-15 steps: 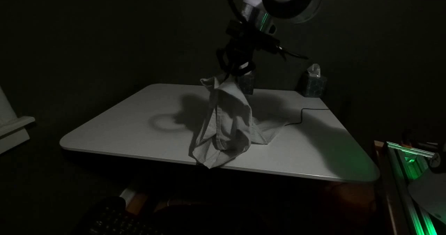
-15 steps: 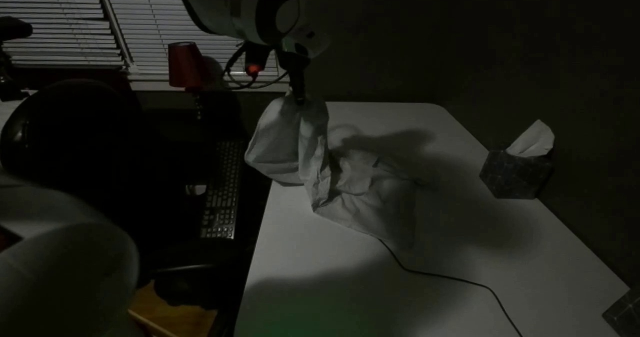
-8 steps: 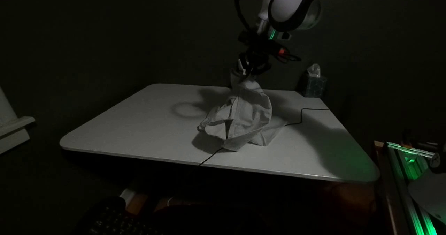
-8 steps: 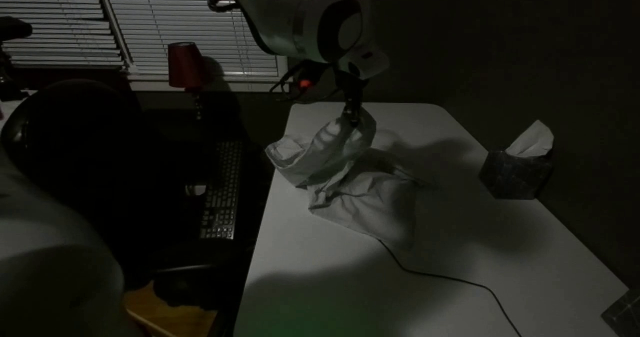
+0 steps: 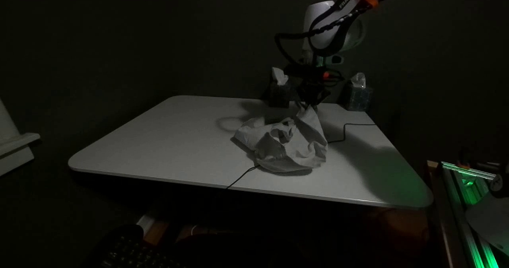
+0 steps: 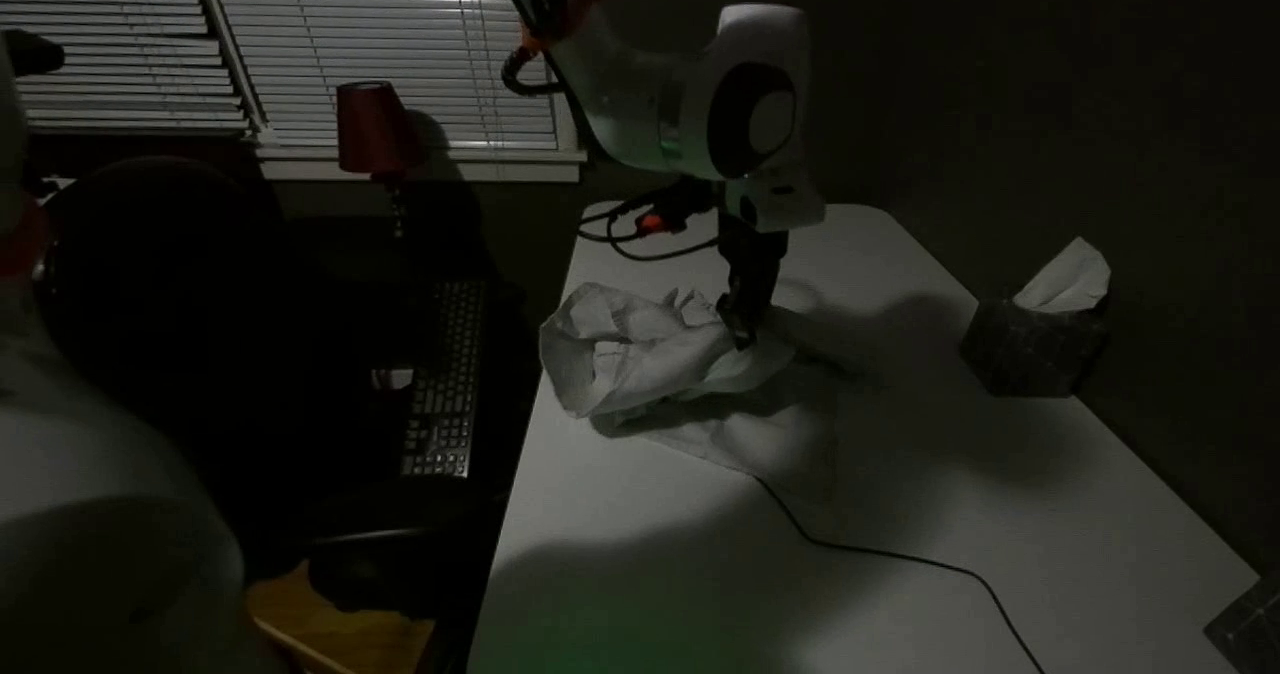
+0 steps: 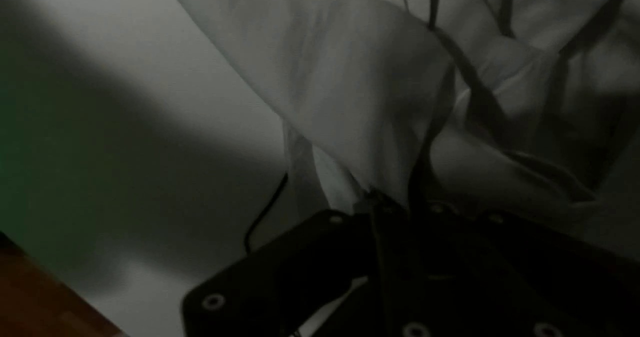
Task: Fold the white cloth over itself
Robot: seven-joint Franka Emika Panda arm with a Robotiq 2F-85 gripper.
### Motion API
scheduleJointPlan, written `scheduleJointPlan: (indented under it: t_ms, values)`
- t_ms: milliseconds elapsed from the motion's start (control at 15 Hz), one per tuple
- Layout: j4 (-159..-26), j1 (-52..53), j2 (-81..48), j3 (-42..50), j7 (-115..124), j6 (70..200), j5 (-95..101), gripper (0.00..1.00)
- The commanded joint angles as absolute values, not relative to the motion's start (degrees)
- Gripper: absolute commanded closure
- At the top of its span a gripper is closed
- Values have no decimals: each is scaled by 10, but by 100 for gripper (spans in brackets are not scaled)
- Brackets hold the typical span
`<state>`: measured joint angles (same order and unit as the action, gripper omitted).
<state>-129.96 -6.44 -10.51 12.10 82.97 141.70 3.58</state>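
Note:
The white cloth [image 5: 286, 154] lies bunched and wrinkled on the white table [image 5: 159, 148], with a peak raised to my gripper [image 5: 308, 105]. In an exterior view the cloth [image 6: 640, 359] has a loose, curled part toward the table's edge and a flatter layer beneath. My gripper [image 6: 742, 339] points down, low over the table. In the wrist view the gripper [image 7: 382, 199] has its fingertips together on a pinched fold of the cloth [image 7: 345, 77]. The fingers are very dark, and the cloth hides part of the tips.
Two dark tissue boxes stand at the back, a nearer one [image 5: 279, 96] and another [image 5: 360, 99]. A thin black cable [image 6: 890, 553] runs under the cloth and over the table. A keyboard [image 6: 440, 384] and a red lamp [image 6: 372, 129] are beyond the table's edge.
My gripper has come down and moved toward the tissue boxes, drawing the held cloth along. The cloth's hanging end has left the table's edge and lies bunched on top; more cable shows.

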Motion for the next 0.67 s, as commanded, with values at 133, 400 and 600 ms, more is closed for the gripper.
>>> scheduleJointPlan:
  t_ms: [133,400,600]
  values:
    - [-1231,-71,-207,159,924,1368,38,99]
    - [-1181,-73,-273,176,931,1396,34,71]
    - [-1172,-67,-267,175,915,1376,31,57]
